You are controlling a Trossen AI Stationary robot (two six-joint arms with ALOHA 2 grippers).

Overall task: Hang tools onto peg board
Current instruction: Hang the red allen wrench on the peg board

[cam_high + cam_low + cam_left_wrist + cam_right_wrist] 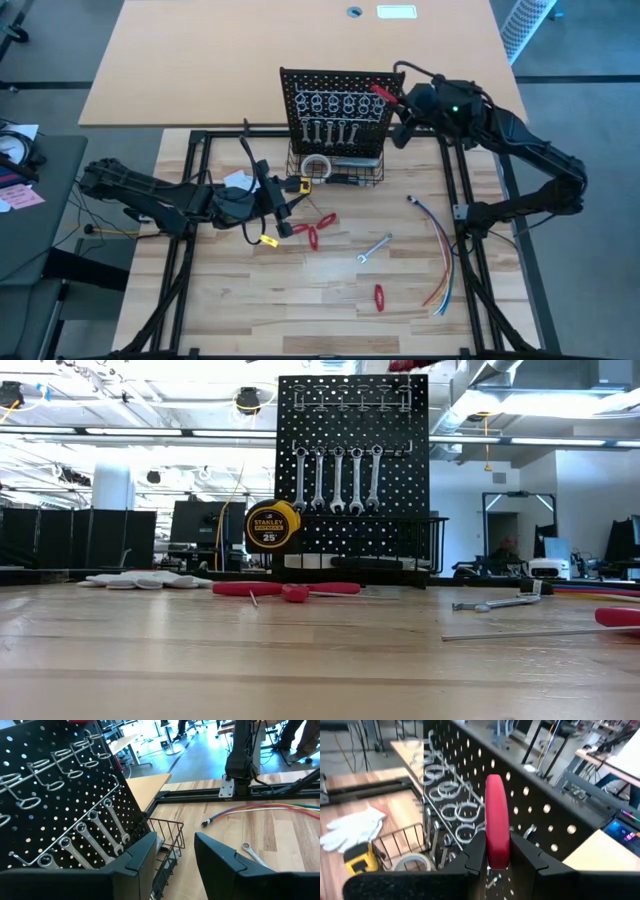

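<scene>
The slim red-handled tool (496,820) looked light and rigid, its plastic grip offering good purchase; mid-handle seemed the right hold. The right gripper (497,854) had its fingers clamped on that handle, arm stretched out to the top right corner of the upright black perforated peg board (335,100), above the pale ring-shaped hooks (451,795). The left gripper (172,852) was raised near the black wire basket (167,842), fingers parted and empty.
</scene>
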